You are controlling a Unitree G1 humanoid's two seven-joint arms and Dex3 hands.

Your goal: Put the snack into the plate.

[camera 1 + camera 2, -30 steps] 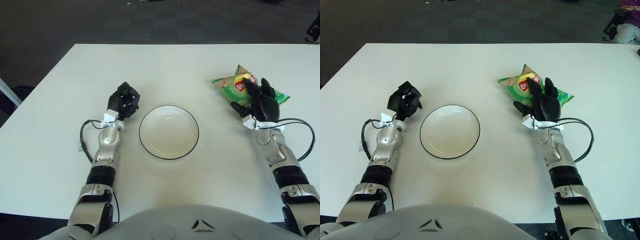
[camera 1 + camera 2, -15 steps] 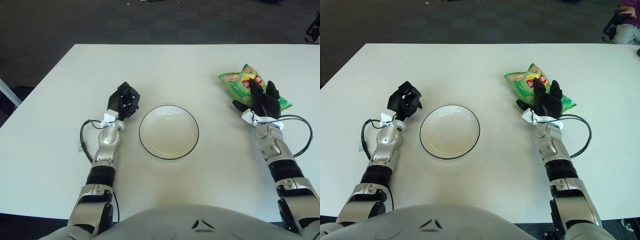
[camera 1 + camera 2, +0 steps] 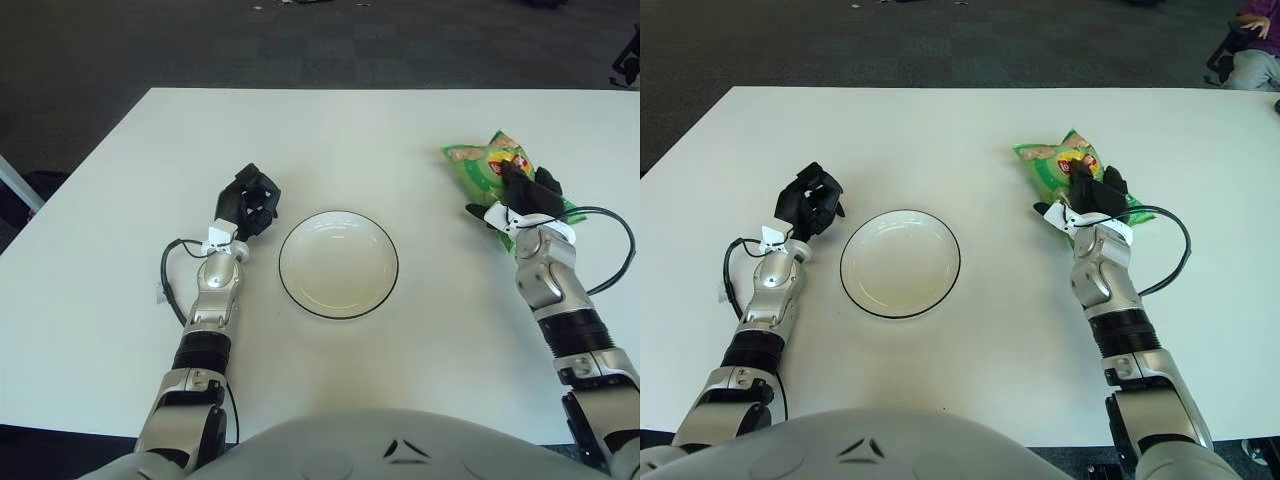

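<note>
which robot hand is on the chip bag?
The right robot hand, fingers draped over the green chip bag right of the plate. The left robot hand shows left of the plate, curled, holding nothing.

I'm seeing the plate (image 3: 338, 264) sitting mid-table (image 3: 330, 140), my left hand (image 3: 247, 202) just left, the snack (image 3: 487, 164) far right under my right hand (image 3: 525, 195).

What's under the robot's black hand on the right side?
The green snack bag lies under the right hand, on the white table. The hand hides the bag's near part, and the fingers are still open, not yet gripping it.
</note>
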